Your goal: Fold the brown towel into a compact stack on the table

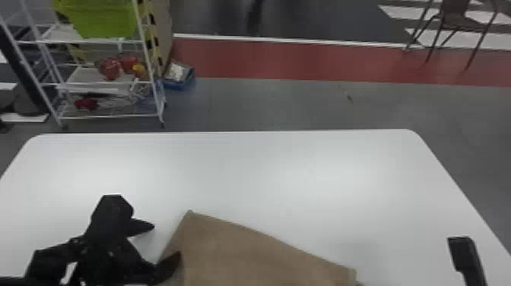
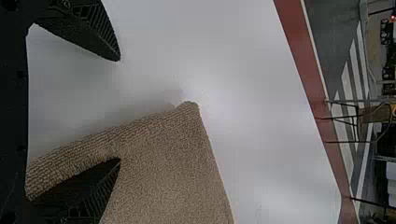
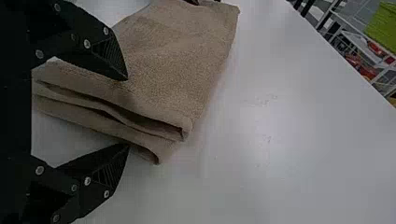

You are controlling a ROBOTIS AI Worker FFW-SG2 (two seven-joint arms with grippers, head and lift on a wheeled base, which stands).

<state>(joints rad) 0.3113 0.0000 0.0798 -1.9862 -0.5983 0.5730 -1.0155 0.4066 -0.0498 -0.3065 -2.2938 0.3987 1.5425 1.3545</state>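
Left pincer [image 2: 119,109] stands open and right pincer [image 3: 128,112] is closing at the towel [image 3: 182,60].
If they catch too few layers [image 3: 152,114], the stack may slip apart.

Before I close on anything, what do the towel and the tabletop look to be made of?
The towel looks like terry cloth, likely cotton: matte brown, with a fine looped nap and soft, rounded folds. The tabletop seems a smooth white laminate or painted board, semi-gloss going by its soft bright patches; which one, I can't tell.
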